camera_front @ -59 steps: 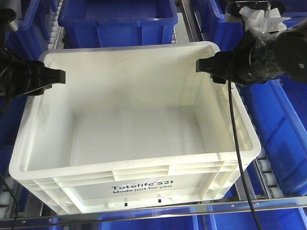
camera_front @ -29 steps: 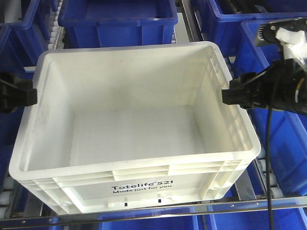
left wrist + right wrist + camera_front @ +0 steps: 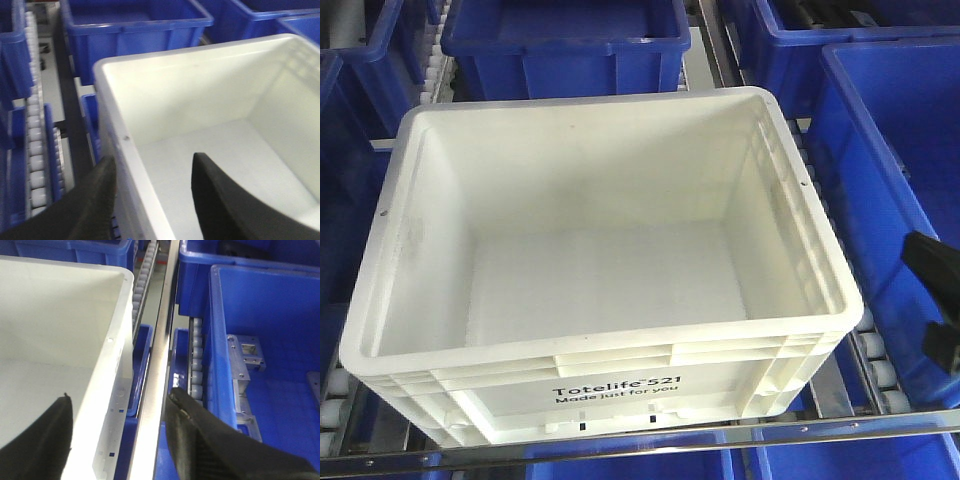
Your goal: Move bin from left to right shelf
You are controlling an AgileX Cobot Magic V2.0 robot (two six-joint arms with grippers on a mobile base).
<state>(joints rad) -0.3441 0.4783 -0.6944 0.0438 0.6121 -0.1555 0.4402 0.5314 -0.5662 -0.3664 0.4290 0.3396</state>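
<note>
"Totelife 521 Made just for you" was printed in black at 6 o'clock on the large white rectangular plastic bin point(image 3: 600, 290). The left gripper point(image 3: 150, 172) and right gripper point(image 3: 117, 415) were spread wide, clear of its side walls, gripping nothing.

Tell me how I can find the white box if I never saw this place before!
Look at the shelf with metal rails and little rollers, packed with boxes. Right in the middle, at the front edge, sits the big white bin, open on top and empty inside. All its neighbours are blue bins; it is the only white one, and its front wall carries black print reading "Totelife 521 Made just for you".
</note>
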